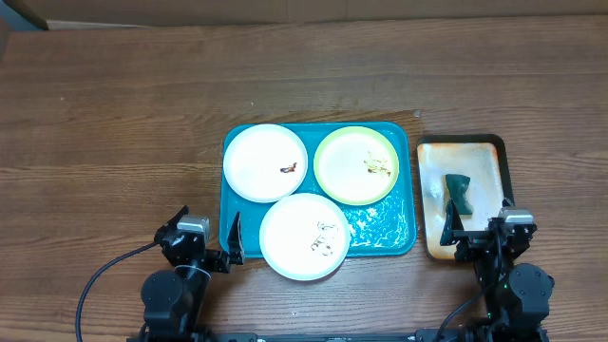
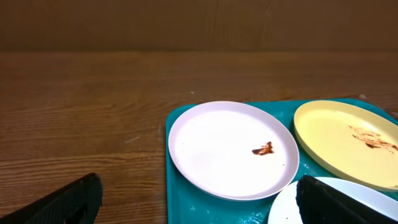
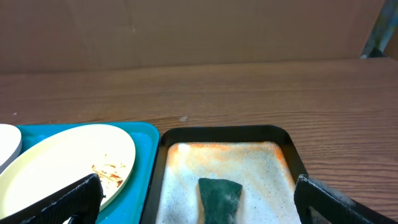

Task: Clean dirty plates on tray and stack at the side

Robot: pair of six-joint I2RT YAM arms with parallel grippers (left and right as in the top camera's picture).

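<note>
Three plates lay dirty on the teal tray [image 1: 394,233], none yet cleaned. A white plate [image 1: 265,162] in the tray's far-left corner carried a dark smear. A pale yellow-green plate [image 1: 356,165] in its far-right corner showed brownish streaks. A second white plate [image 1: 304,237], marked with thin dark lines, overhung the tray's near edge.

The tray sat toward the near edge of the wooden bench [image 1: 114,123], wet and glossy in its near-right corner. Just to its right stood a smaller black-rimmed tray [image 1: 475,150], orange-stained inside, holding a dark green sponge [image 1: 460,193].

Both arms waited at the bench's near edge. The left tool [image 1: 204,237] was spread wide and empty beside the tray's near-left corner. The right tool [image 1: 478,228], likewise wide and empty, faced the sponge from the smaller tray's near end.

The job appeared to be at its opening step, with nothing stacked at the side. The next move likely called for the right tool to drop over the sponge and close on it, while the left tool steadied a plate.
</note>
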